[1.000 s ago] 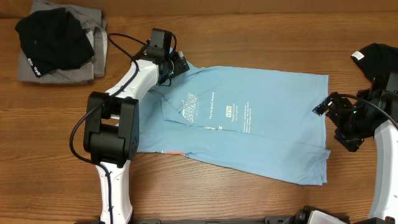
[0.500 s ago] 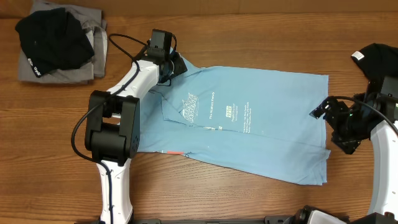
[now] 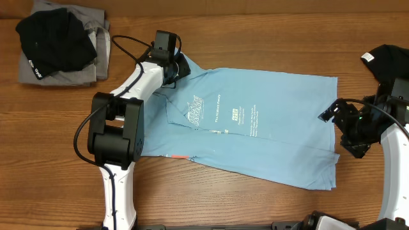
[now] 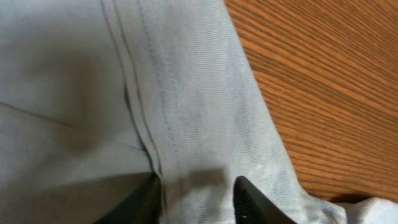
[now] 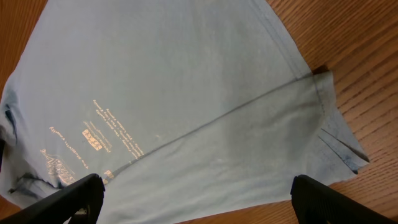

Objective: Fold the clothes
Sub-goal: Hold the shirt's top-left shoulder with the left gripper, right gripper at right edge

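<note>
The light-blue cotton T-shirt with small white print (image 3: 268,134) is spread flat mid-table on the brown wooden tabletop (image 3: 255,32), probably so an edge can be lifted over. The left gripper (image 3: 176,66) is pressed onto its far corner, jaws narrowed either side of a stitched seam; whether cloth is actually pinched can't be told. The right gripper (image 3: 345,131) is held wide over the opposite edge, nothing in it. Counted: one blue shirt, one crumpled black garment (image 3: 54,41) piled on one folded grey garment (image 3: 70,75), one more black garment (image 3: 386,61) at the right edge

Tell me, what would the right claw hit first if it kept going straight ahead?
Probably the blue T-shirt: the right claw, wide open, points straight at its cloth, with nothing in between.
</note>
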Motion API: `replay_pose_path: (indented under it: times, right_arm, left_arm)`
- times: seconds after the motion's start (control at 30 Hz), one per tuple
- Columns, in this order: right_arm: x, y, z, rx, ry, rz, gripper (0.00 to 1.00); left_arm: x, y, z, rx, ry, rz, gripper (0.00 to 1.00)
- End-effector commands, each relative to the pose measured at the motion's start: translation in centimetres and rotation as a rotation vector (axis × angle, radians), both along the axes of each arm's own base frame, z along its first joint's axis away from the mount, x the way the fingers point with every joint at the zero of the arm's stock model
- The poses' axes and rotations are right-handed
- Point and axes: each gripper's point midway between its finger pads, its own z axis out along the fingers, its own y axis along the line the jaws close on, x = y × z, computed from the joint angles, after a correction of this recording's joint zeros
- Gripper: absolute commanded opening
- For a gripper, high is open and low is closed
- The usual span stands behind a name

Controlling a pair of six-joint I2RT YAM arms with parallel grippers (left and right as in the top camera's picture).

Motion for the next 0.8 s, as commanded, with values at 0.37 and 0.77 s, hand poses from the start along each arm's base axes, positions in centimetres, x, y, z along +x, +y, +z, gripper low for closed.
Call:
replay_pose_path:
  times: [0.37,0.77]
  right_arm:
    - [0.1,-0.05,-0.23,-0.01,0.001,0.008,1.0]
    - [-0.04,0.01,-1.01,-0.007,0.008,0.008,1.0]
  left_arm:
    - [-0.09,0.24,-1.42,0.003,0.026,0.001,0.19]
    - [0.02,0.53,-1.18,0.016,0.016,-0.019,0.13]
